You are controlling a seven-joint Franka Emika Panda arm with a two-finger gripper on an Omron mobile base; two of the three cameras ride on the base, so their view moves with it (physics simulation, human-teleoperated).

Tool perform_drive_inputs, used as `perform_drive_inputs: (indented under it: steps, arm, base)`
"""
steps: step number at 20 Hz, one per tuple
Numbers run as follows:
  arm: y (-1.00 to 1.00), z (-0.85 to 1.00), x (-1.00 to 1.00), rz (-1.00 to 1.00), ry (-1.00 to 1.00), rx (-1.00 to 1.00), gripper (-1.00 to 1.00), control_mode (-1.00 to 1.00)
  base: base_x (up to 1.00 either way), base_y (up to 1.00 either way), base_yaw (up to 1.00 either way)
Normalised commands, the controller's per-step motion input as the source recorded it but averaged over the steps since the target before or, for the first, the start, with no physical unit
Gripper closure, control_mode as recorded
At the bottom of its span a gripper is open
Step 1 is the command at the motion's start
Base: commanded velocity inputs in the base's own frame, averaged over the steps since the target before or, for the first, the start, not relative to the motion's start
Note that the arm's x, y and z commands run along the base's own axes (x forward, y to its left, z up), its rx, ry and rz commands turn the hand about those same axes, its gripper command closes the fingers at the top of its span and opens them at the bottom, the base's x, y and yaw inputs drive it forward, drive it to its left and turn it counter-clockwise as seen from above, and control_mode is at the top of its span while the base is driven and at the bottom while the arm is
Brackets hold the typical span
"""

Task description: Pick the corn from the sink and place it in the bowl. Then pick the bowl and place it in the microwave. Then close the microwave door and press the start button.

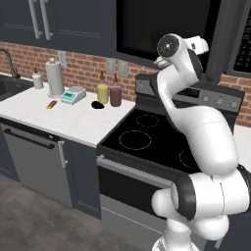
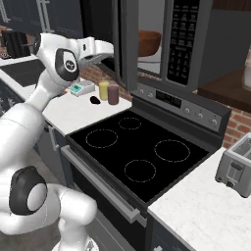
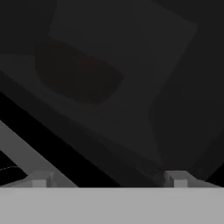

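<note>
Bowl (image 2: 148,42) in microwave (image 2: 188,44), half hidden by door (image 2: 125,44), dim thru glass, corn hidden, jaws released.

Bowl (image 2: 148,42): in the microwave (image 2: 188,44), left part hidden by the door's edge; seen through the door glass in the hand view as a dim reddish blur, possibly the same bowl (image 3: 78,74).
Corn: not discernible inside the bowl.
Sink (image 1: 11,87): cut off at the left edge.
Toaster (image 2: 237,166): cut off at the right edge.
</note>
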Motion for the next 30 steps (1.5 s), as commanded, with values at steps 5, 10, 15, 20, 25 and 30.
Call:
perform_drive_inputs:
  steps: [5, 10, 15, 20, 25, 30]
  arm:
    - [-0.62, 0.0, 0.19, 0.0, -0.27, 0.22, -1.0, -1.0]
    - [-0.34, 0.0, 0.34, 0.0, -0.33, 0.25, -1.0, -1.0]
    - [-0.13, 0.0, 0.59, 0.0, -0.25, 0.12, -1.0, -1.0]
    - [-0.15, 0.0, 0.63, 0.0, -0.04, 0.09, -1.0, -1.0]
    - [-0.14, 0.0, 0.68, 0.0, 0.0, 0.07, -1.0, -1.0]
    - [-0.21, 0.0, 0.71, 0.0, 0.0, 0.06, -1.0, -1.0]
  base:
    - [0.0, 0.0, 0.0]
    - [0.0, 0.0, 0.0]
    - [0.0, 0.0, 0.0]
    - [0.0, 0.0, 0.0]
    - [0.0, 0.0, 0.0]
    - [0.0, 0.0, 0.0]
